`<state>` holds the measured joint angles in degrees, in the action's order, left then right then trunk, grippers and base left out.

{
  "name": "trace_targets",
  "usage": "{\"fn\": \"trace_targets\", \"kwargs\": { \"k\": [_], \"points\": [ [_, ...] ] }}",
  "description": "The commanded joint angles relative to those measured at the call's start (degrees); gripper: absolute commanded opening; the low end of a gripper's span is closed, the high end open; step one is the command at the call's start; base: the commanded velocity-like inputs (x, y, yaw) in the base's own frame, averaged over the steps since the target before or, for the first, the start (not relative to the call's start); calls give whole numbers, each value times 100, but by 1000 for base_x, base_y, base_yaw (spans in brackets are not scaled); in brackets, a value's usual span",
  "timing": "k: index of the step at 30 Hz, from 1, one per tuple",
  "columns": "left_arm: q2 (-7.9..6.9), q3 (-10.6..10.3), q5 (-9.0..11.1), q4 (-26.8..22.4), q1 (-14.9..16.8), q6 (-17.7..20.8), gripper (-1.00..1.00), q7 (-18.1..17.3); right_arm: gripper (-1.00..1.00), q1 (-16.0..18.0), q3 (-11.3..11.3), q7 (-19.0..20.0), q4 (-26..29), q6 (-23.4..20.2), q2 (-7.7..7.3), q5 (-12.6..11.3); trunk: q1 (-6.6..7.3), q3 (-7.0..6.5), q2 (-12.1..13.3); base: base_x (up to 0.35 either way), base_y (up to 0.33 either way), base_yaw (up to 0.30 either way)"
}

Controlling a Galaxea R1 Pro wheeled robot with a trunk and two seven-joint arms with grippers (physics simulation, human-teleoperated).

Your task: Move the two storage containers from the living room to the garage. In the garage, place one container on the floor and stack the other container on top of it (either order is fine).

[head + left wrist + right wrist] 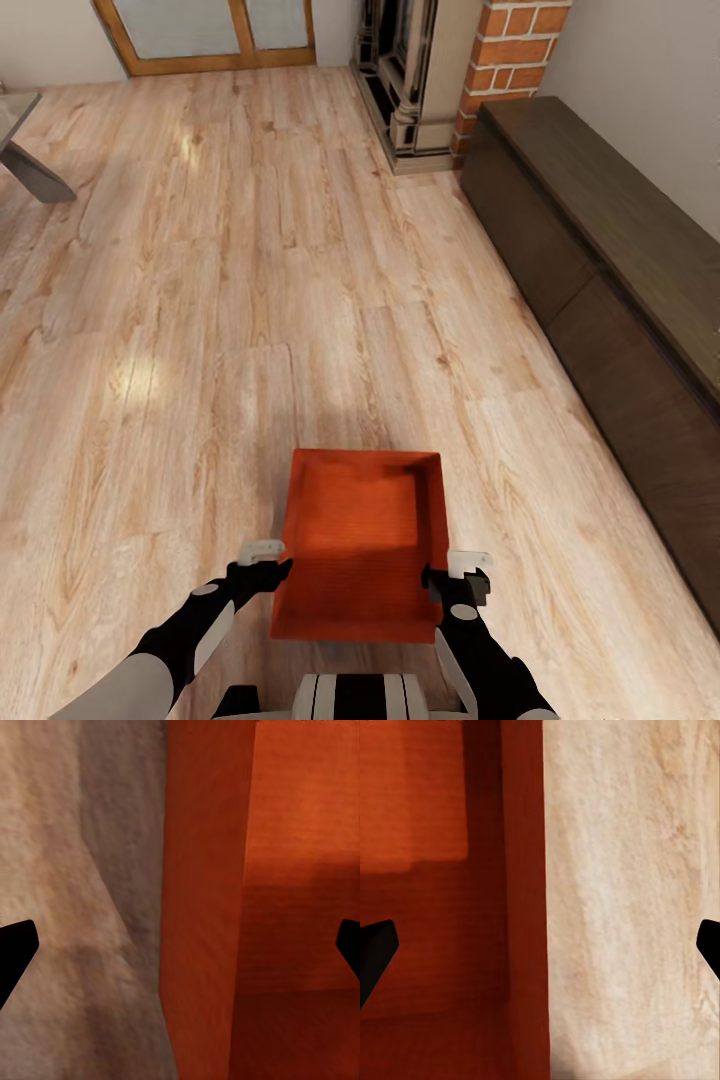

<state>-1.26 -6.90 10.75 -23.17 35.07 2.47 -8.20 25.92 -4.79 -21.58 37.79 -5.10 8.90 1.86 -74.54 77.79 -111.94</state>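
Head view, left to right: wood floor (200, 300); left gripper (262, 562) at the left wall of the orange bin (360, 540); right gripper (462, 572) at its right wall; dark cabinet (620, 300) along the right, brick fireplace (510, 60) beyond. Bin sits low centre, before the robot's trunk. Wrist views: each gripper's fingers spread wide, straddling a bin wall; whether they touch it cannot be told.
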Motion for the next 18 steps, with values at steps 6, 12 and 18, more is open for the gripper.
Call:
{"fn": "trace_targets", "kwargs": {
  "k": [6, 12, 18],
  "points": [
    [-6, -31, 59, -12, 0, 19, 100, 8, 100, 1, -22, -44, 9, -46, -2, 24, 0, 3, -1, 17, 35, -52],
    [-6, -31, 56, -16, 0, 17, 100, 11, 100, 1, -22, -47, 9, -44, -2, 25, 0, 3, -1, 3, 7, -11],
    [-6, -32, 54, -16, 0, 17, 100, 10, 100, 1, -22, -48, 9, -44, -2, 25, 0, 3, -1, 1, 1, -2]
  ]
}}
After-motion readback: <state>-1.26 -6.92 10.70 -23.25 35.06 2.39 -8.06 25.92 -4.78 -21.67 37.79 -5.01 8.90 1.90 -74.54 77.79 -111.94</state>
